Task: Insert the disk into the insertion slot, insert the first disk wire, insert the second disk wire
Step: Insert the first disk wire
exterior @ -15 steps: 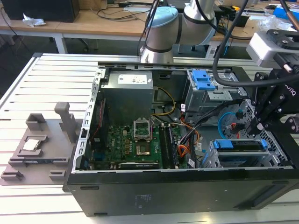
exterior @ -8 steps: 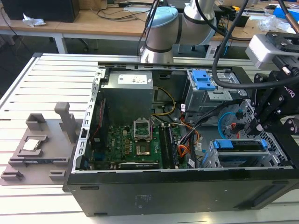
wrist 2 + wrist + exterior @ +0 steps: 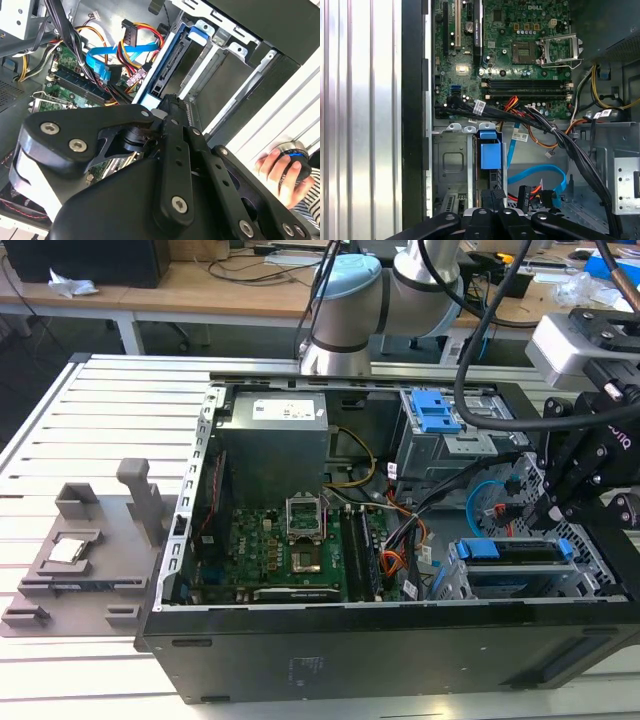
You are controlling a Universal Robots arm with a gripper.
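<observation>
Gripper (image 3: 493, 199) at the disk (image 3: 490, 154); you cannot tell its grip state. Judge the disk rigid, weighty, shock-sensitive: hold its blue side rails.

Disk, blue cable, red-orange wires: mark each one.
Disk (image 3: 480, 550): exterior view, blue carrier edge.
Blue cable (image 3: 538, 172): first wrist view, top of loop.
Red-orange wires (image 3: 136, 77): second wrist view, pale connector.

The gripper (image 3: 167, 104) hides much of the disk (image 3: 169, 59).
</observation>
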